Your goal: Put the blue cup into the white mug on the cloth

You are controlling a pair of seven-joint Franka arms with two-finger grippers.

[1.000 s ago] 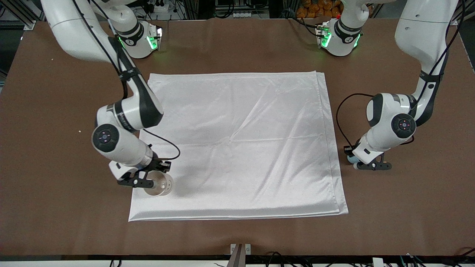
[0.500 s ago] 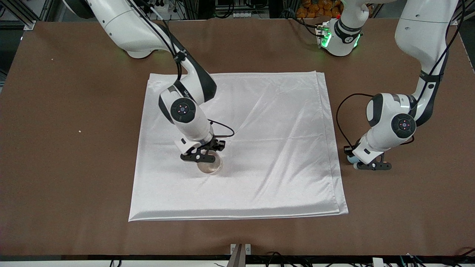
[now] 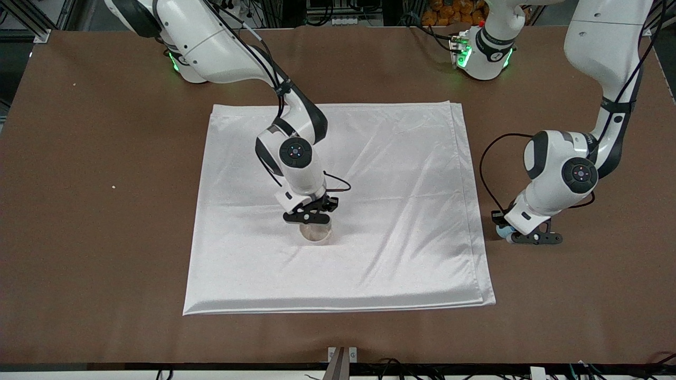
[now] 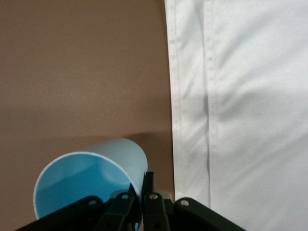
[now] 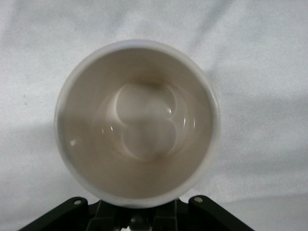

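The white mug (image 3: 315, 234) is upright at the middle of the white cloth (image 3: 396, 158), with my right gripper (image 3: 310, 215) shut on it from above. I cannot tell whether its base touches the cloth. The right wrist view looks down into the empty mug (image 5: 137, 125); my right gripper (image 5: 139, 219) is mostly hidden under its rim. My left gripper (image 3: 528, 237) is low over the bare table beside the cloth's edge at the left arm's end, shut on the blue cup (image 3: 501, 230). In the left wrist view my left gripper (image 4: 139, 202) pinches the tilted cup's (image 4: 96, 168) wall.
The brown table (image 3: 79, 237) surrounds the cloth on all sides. The cloth's doubled edge (image 4: 192, 120) runs close beside the blue cup. The arm bases (image 3: 483, 53) stand along the table's edge farthest from the front camera.
My right arm has carried the white mug from the cloth's corner at the right arm's end to the cloth's middle. My left gripper with the blue cup has barely shifted.
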